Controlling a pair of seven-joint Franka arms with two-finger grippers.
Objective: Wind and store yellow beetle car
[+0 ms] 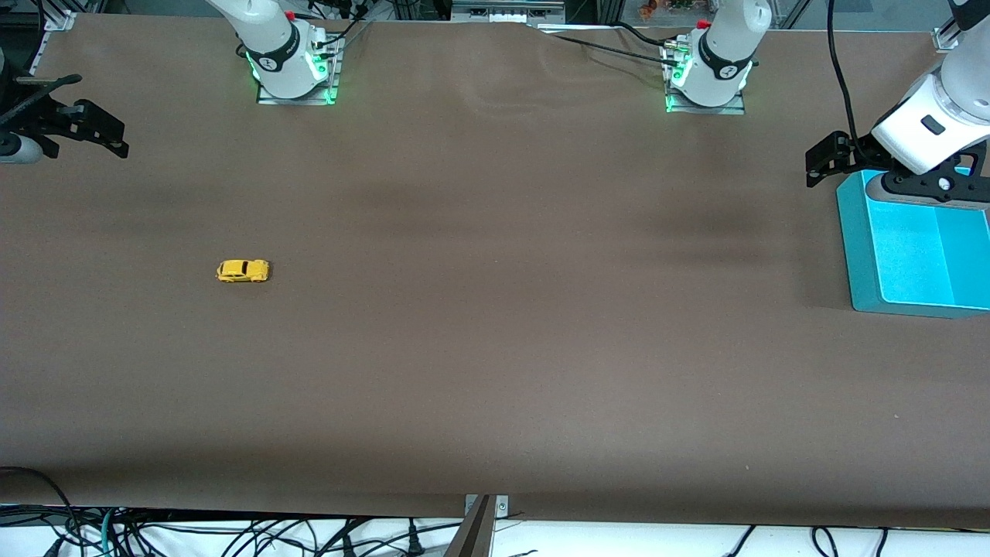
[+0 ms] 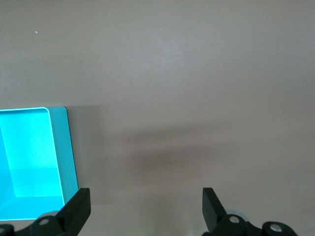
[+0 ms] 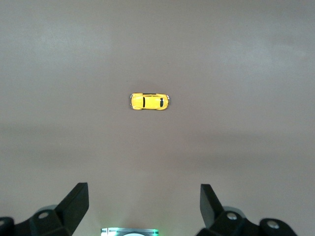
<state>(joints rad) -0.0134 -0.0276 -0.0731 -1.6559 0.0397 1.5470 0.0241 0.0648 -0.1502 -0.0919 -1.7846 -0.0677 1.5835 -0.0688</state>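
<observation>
Table (image 1: 495, 348): brown cloth cover over the whole work surface, faint creases near the arm bases. Both bases stand at the edge farthest from the front camera, green lights lit on each.

Left arm (image 1: 940, 116): white casing, reaches out to its own end of the table and hangs over the bin's edge nearest the bases. Waiting.

Right arm (image 1: 271, 46): only the base and first links show in the front view; its black wrist part comes in at the table's right-arm end, up in the air.

Bin (image 1: 913, 247): turquoise tray with raised walls and a bright, lit floor, at the left arm's end of the table. Nothing seen in the part that shows. Left wrist view catches one corner of it (image 2: 59, 157).

Left gripper (image 1: 821, 158): up over bare cloth just beside the bin's corner. Jaws spread wide, nothing between them; black fingers (image 2: 78, 209) show apart in the wrist view.

Right gripper (image 1: 108, 139): aloft over the right-arm end of the table, well apart from the car. Jaws spread wide and empty; fingers (image 3: 74, 201) stand apart in its wrist view.

Yellow beetle car (image 1: 243, 271): on its wheels on the cloth, toward the right arm's end, nearer the front camera than the right base. Well apart from the bin. Untouched by either gripper. Seen from above in the right wrist view (image 3: 149, 102), dark windows showing.
</observation>
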